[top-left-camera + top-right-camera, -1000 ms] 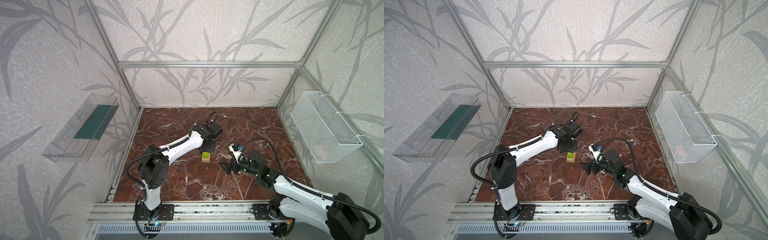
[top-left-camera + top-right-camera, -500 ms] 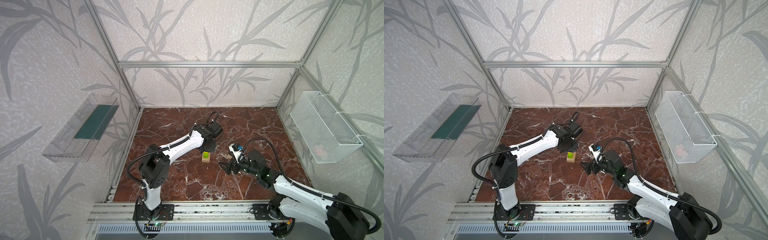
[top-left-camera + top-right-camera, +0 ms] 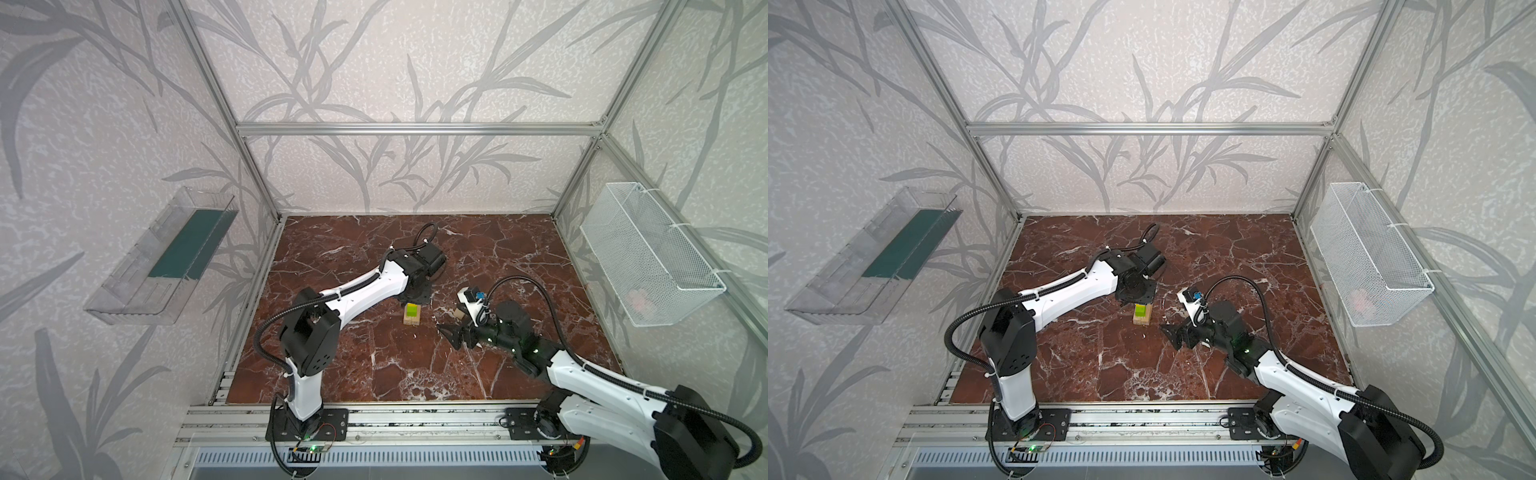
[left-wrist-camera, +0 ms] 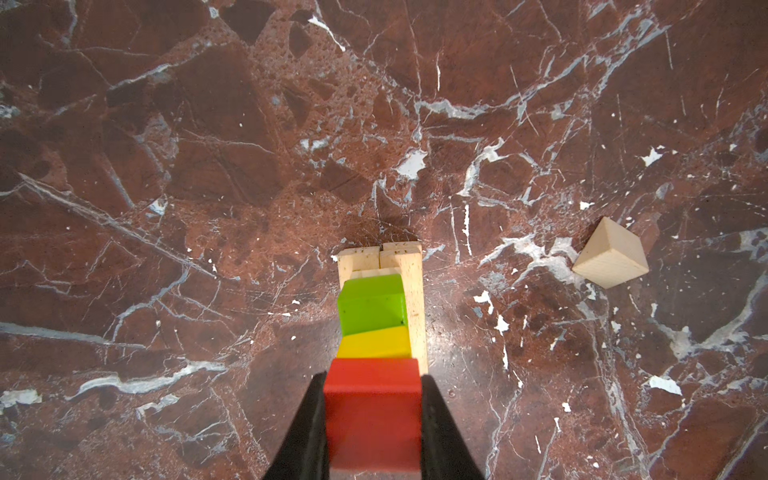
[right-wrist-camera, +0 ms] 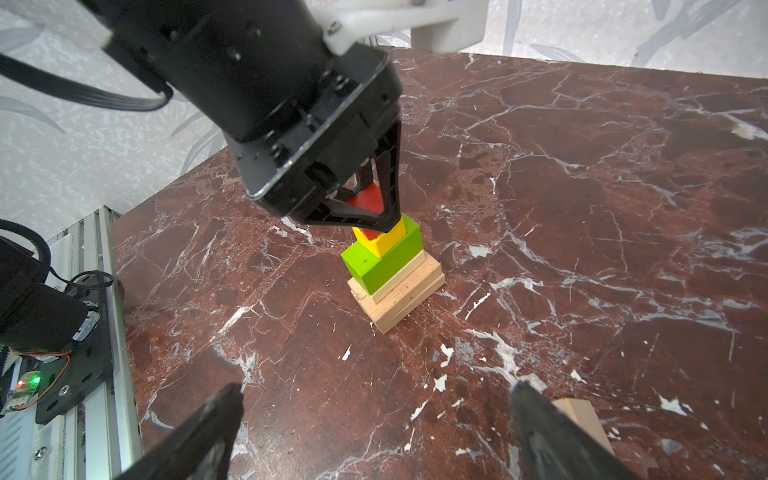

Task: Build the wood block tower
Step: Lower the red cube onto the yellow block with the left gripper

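Left gripper [image 5: 365, 218] clenches the red cube [image 4: 372, 411], holding it directly over the yellow cube [image 5: 384, 243] that tops the tower [image 5: 395, 286]. Right gripper [image 5: 378, 390] gapes empty, nearer the loose plain wood piece [image 4: 610, 259].

Left end effector [image 4: 372, 380] pointing down, jaws pinched in, right arm [image 3: 602, 382] low, right end effector [image 5: 376, 395] spread wide

- red-brown marble-look tabletop [image 5: 582, 208]: polished, pitted in patches
- pale wood planks [image 5: 405, 291]: bare, matt, grainy
- lime-green bar [image 5: 386, 259], yellow cube [image 5: 384, 245], red cube [image 4: 372, 411]: smooth satin paint
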Motion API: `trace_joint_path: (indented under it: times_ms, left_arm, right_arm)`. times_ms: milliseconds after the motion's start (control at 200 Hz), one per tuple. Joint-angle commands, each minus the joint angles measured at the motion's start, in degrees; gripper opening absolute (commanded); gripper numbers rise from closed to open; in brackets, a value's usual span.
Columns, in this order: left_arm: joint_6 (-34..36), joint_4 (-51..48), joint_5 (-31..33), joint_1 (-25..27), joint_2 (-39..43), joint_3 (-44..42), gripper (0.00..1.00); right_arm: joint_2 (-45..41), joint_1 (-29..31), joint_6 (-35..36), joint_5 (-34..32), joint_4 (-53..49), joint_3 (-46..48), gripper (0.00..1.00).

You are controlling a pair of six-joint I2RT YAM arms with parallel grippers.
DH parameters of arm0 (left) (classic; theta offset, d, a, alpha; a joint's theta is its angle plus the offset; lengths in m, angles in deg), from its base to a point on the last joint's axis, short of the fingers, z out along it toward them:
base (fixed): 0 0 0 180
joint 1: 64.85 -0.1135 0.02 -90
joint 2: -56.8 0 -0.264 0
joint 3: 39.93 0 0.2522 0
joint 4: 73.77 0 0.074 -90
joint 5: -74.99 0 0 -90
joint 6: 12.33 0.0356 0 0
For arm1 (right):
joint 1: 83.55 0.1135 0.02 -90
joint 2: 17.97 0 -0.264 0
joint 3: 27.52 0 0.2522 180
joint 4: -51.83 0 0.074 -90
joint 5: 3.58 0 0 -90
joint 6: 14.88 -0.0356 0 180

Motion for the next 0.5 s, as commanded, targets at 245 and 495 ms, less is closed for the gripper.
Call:
trace_joint_path:
  times_ms: [245, 495]
  left_arm:
    - [-0.3, -1.7, 0.6, -0.2, -1.1, 1.9, 0.33]
    - [-0.4, -1.8, 0.5, -0.2, -1.0, 1.9, 0.39]
  right_arm:
    - [-1.0, 0.2, 0.5, -0.7, 0.1, 0.4, 0.99]
    - [-1.0, 0.2, 0.5, -0.7, 0.1, 0.4, 0.99]
